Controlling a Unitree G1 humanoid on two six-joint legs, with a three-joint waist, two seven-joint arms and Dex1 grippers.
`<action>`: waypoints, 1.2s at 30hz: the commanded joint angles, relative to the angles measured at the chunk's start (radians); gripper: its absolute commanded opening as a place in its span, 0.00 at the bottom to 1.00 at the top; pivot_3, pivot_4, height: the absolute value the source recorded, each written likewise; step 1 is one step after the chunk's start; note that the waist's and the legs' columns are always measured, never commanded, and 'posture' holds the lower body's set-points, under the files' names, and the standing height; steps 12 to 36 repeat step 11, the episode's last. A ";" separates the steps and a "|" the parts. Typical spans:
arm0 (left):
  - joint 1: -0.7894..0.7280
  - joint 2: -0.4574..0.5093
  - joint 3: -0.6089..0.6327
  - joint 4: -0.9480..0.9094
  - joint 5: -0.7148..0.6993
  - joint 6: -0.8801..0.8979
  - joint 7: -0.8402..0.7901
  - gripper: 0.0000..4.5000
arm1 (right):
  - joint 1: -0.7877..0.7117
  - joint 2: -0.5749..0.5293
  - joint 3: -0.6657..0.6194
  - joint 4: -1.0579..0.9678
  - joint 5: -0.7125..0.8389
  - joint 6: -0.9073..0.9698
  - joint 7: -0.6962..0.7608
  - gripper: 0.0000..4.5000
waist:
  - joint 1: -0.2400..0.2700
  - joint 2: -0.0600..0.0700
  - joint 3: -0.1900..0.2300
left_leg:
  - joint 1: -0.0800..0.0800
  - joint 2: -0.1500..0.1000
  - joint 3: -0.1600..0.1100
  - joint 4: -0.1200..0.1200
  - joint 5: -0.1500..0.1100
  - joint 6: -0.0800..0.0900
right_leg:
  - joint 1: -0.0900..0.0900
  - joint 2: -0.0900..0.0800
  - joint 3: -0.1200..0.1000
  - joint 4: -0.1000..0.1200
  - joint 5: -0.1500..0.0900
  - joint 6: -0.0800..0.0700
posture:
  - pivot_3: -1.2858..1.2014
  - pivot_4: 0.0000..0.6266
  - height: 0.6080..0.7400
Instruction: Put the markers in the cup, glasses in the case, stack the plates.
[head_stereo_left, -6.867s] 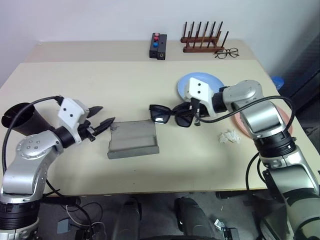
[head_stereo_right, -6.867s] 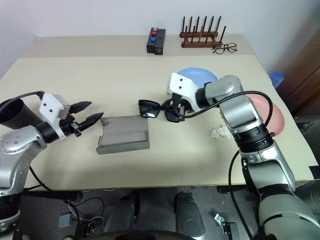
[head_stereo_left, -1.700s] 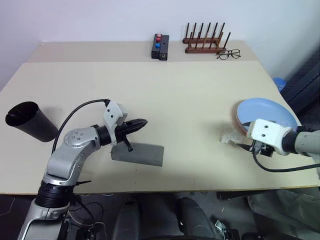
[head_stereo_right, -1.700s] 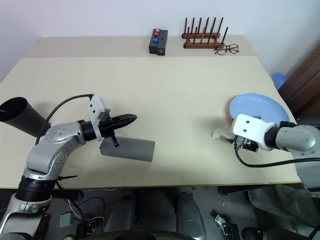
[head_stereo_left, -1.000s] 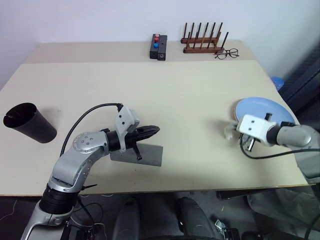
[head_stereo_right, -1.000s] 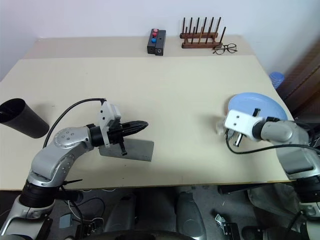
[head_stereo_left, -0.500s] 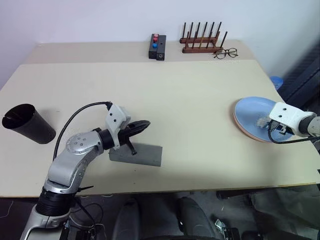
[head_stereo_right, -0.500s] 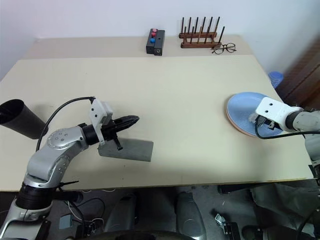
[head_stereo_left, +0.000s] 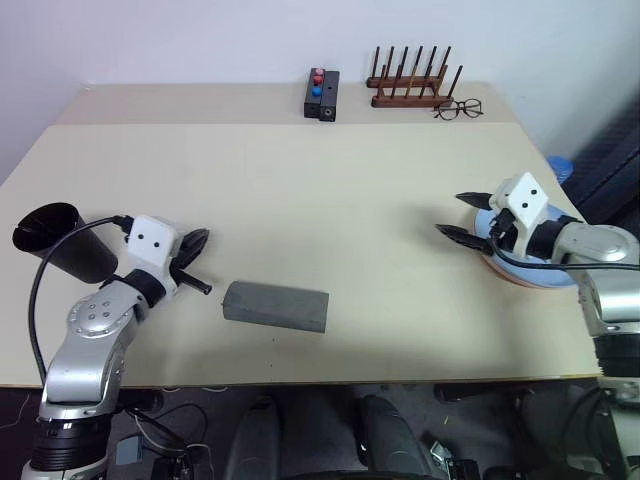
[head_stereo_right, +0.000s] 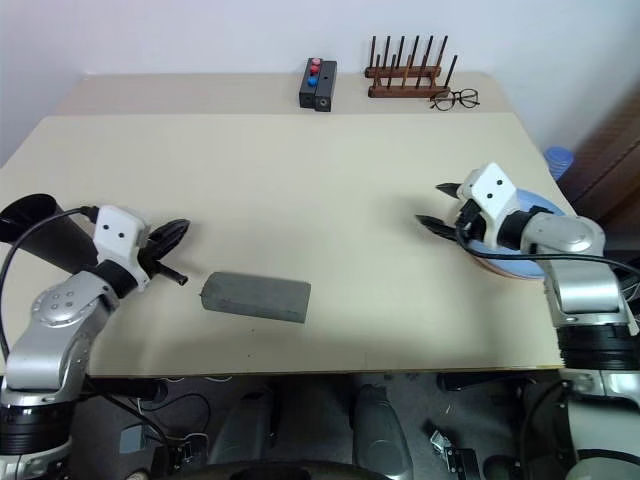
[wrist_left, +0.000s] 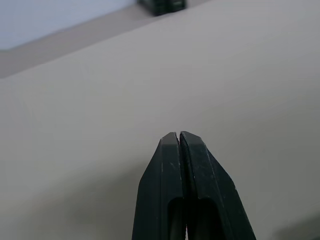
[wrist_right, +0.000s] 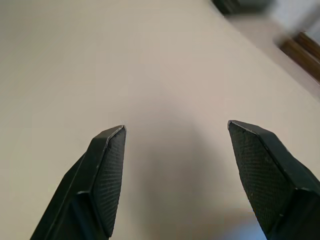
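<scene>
Lying shut near the table's (head_stereo_left: 300, 180) front edge, the grey case (head_stereo_left: 275, 306) runs its long axis across in front of me, its right end tipped slightly nearer to me. My left gripper (head_stereo_left: 194, 243) hangs just left of it, apart from it, fingers pressed together on nothing, pointing forward. The black cup (head_stereo_left: 58, 240) stands at the far left, tilted with its rim toward the left edge; my left arm covers part of its base.

My right gripper (head_stereo_left: 458, 214) hovers at the right side, jaws spread wide and empty, pointing left across the table. Behind it sit the plates (head_stereo_left: 500, 264): a blue one on a pink one, partly hidden by my wrist, with only a sliver of the pink rim showing.

At the back stand a small black box (head_stereo_left: 321, 93) with red and blue buttons, a wooden rack (head_stereo_left: 415, 85) and clear spectacles (head_stereo_left: 458, 108).
</scene>
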 joint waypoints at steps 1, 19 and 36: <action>0.037 0.005 0.037 -0.048 0.011 -0.030 0.009 0.00 | 0.018 0.027 -0.003 -0.079 0.063 0.048 0.016 0.73 | 0.000 0.000 0.000 | 0.000 0.000 0.000 0.000 0.000 0.000 | 0.000 0.000 0.000 0.000 0.000 0.000 | 0.52 0.24 0.99; 0.105 0.001 0.116 -0.081 -0.036 -0.012 0.002 0.00 | 0.008 0.040 0.011 -0.044 0.046 0.035 0.035 0.73 | -0.003 0.000 0.000 | 0.000 0.000 0.000 0.000 0.000 0.000 | 0.000 0.000 0.000 0.000 0.000 0.000 | 0.52 0.24 0.99; 0.105 0.001 0.116 -0.081 -0.036 -0.012 0.002 0.00 | 0.008 0.040 0.011 -0.044 0.046 0.035 0.035 0.73 | -0.003 0.000 0.000 | 0.000 0.000 0.000 0.000 0.000 0.000 | 0.000 0.000 0.000 0.000 0.000 0.000 | 0.52 0.24 0.99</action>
